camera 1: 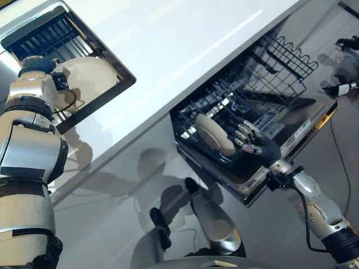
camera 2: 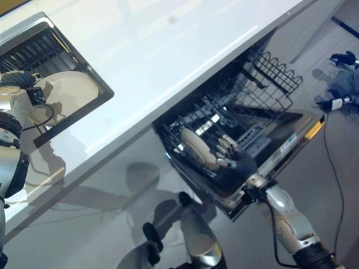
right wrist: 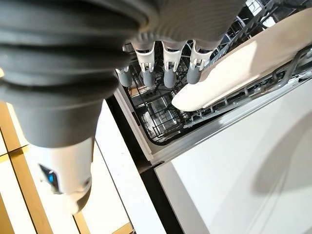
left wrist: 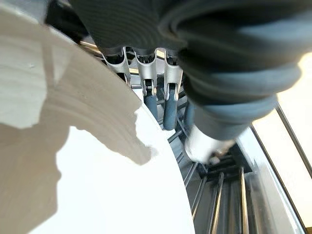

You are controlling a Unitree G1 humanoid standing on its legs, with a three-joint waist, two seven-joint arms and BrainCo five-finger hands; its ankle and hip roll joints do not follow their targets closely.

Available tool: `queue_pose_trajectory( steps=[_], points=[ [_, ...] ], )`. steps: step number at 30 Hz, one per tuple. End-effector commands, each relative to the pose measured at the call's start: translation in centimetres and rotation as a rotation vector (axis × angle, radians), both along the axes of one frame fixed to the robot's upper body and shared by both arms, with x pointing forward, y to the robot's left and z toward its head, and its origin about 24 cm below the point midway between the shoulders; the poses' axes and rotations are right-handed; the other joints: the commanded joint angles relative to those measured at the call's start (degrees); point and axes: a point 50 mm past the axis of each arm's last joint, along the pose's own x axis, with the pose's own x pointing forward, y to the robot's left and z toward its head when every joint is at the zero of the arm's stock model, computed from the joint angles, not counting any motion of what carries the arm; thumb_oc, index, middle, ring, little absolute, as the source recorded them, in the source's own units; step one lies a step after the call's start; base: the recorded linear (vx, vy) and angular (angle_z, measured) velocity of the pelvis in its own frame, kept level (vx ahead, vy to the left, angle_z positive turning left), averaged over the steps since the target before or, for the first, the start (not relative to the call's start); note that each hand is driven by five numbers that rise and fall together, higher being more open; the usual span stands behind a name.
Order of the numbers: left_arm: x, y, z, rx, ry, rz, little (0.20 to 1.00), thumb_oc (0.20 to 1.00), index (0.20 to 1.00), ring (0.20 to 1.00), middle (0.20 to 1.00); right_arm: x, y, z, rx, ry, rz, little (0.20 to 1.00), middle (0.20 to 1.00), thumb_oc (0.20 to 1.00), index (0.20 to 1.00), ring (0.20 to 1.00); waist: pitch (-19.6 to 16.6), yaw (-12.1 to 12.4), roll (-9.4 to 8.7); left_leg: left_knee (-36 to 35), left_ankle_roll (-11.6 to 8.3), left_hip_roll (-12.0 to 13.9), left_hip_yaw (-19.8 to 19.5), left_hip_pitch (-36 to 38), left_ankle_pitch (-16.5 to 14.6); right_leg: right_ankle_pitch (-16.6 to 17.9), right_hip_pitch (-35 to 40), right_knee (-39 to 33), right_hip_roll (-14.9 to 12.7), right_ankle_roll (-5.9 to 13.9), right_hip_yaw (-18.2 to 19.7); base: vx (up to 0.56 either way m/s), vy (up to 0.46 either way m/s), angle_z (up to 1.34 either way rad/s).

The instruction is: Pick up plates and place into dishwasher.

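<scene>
The right hand, fingers relaxed, rests just right of the plate standing on edge in the dishwasher rack.

A cream plate stands on edge in the dishwasher's lower rack. A second cream plate lies tilted in the sink, against its dish rack.
</scene>
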Motion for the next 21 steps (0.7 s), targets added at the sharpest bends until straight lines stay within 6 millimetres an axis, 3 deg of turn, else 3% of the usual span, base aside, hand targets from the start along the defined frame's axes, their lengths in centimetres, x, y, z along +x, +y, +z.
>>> queue_pose_trajectory(
  steps=[1, 12, 21],
  points=[
    [-1.5, 2.3, 0.4, -0.029, -0.020, 0.038, 0.200, 0.200, 0.200, 0.200, 0.200, 0.8, 0.0, 2.6, 0.061, -0.122, 0.010, 1.000, 1.000, 1.000, 1.000, 1.000, 0.41, 0.01, -3.02, 2.19, 2.53, 1.90, 1.59, -3.78, 2.20, -2.45, -2.64, 2.43, -1.44, 3.03, 2.13, 0.00, 0.000, 0.00],
    [-1.4, 2.3, 0.1, -0.048, -0.034, 0.014, 0.200, 0.200, 0.200, 0.200, 0.200, 0.8, -0.1, 2.4, 0.051, -0.110, 0.008, 1.000, 1.000, 1.000, 1.000, 1.000, 0.02, -0.25, -2.67, 2.29, 2.51, 1.76, 1.86, -3.09, 1.85, -2.63, -2.09, 2.31, -1.59, 3.08, 2.51, 0.00, 0.000, 0.00],
    [0.0, -0.1, 2.2, -0.029, -0.188, -0.080, 0.200, 0.200, 0.200, 0.200, 0.200, 0.3, -0.2, 2.1, 0.056, -0.111, 0.015, 1.000, 1.000, 1.000, 1.000, 1.000, -0.10, -0.28, -2.68, 1.69, 2.65, 1.73, 2.13, -2.46, 1.74, -2.44, -1.73, 1.97, -1.47, 3.33, 2.82, 0.00, 0.000, 0.00]
  ],
)
